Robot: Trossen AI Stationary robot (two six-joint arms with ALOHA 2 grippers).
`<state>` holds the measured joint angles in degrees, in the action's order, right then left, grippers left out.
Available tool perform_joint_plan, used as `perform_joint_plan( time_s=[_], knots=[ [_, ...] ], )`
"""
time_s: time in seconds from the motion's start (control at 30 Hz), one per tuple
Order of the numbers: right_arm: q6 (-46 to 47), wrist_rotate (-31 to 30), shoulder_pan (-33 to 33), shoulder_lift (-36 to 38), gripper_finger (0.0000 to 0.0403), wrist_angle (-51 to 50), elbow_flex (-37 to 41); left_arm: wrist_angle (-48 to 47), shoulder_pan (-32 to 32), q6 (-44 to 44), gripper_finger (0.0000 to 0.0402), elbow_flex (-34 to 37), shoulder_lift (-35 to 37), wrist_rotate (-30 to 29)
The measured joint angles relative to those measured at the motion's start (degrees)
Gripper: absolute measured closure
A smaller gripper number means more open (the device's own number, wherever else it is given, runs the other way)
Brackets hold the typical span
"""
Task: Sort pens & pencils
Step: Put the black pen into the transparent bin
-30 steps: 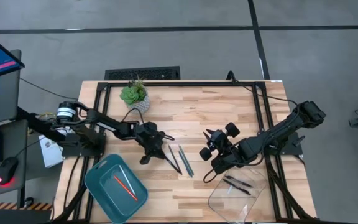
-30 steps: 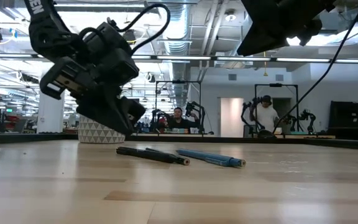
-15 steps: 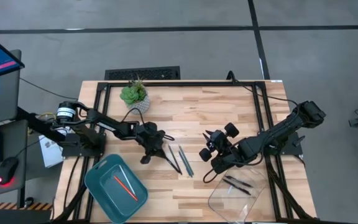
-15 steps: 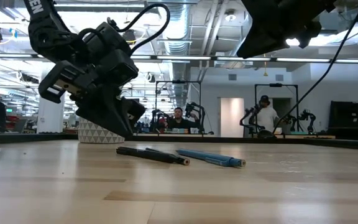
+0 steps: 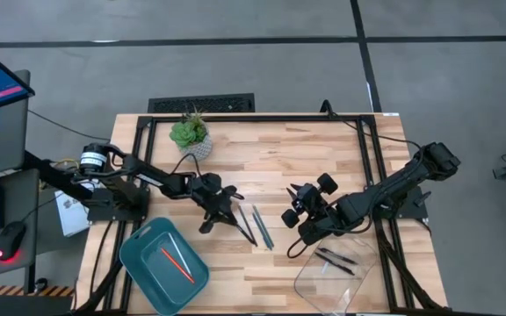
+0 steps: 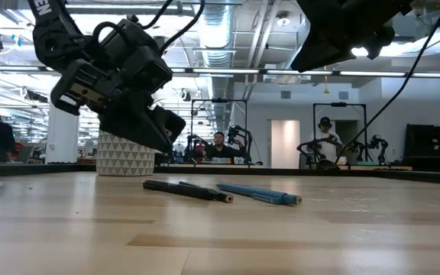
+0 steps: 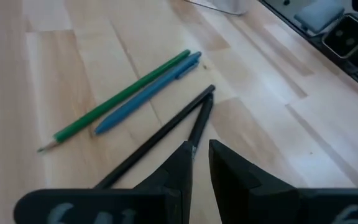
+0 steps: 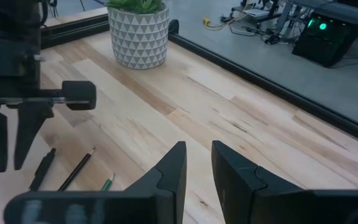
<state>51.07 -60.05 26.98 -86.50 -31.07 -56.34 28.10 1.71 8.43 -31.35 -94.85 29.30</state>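
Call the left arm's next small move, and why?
Probably lower the left gripper onto the short black pen just ahead of its slightly parted, empty fingertips. Four sticks still lie loose on the table; it hovers above them.

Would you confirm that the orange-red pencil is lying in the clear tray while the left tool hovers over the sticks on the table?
Not quite: the high view shows the orange-red pencil lying in the teal bin, not the clear tray, which holds two black pens. The rest stands: the left tool hovers over the sticks on the table.
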Motion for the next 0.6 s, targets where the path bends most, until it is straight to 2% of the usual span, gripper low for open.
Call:
perform_joint_plan(
  time_s=[0.17,0.37,0.6],
  knots=[
    [0.00,0.01,0.00,0.00,0.0305,0.00,0.00,0.08,-1.32,-0.28,0.0345,0.00,0.00,-0.85],
    [-0.02,0.00,0.00,0.00,0.0305,0.02,0.00,1.44,-1.85,-3.09,0.0298,0.02,0.00,-5.92],
    [-0.02,0.04,0.00,0.00,0.0305,0.00,0.00,0.73,-2.10,1.62,0.0252,0.04,0.00,-5.99]
  ],
)
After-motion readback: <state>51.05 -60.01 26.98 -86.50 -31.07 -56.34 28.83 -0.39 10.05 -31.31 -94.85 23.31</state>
